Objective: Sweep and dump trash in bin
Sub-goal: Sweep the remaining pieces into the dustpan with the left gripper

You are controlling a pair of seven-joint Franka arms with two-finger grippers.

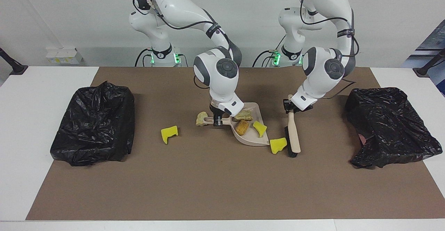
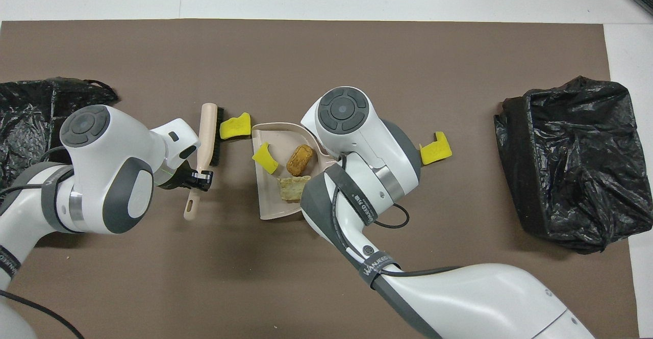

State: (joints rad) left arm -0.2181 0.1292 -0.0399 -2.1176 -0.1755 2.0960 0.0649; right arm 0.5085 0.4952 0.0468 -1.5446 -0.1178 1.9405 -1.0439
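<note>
My right gripper (image 1: 218, 120) is shut on the handle of the beige dustpan (image 1: 258, 140), which lies on the mat; in the overhead view the pan (image 2: 268, 199) shows but my arm hides this gripper. In the pan lie a beige lump (image 1: 244, 114), an orange-brown lump (image 1: 242, 127) and a yellow sponge chunk (image 1: 259, 128). My left gripper (image 1: 291, 110) is shut on the brush (image 1: 293, 133) handle. The brush's head is down at the mat, and its black bristles touch a yellow chunk (image 1: 278, 145) just outside the pan's mouth. Another yellow chunk (image 1: 169, 133) and a beige lump (image 1: 201, 118) lie beside the pan's handle.
Two bins lined with black bags stand on the brown mat, one at the right arm's end (image 1: 94, 123) and one at the left arm's end (image 1: 389, 126). White table (image 1: 34, 85) borders the mat.
</note>
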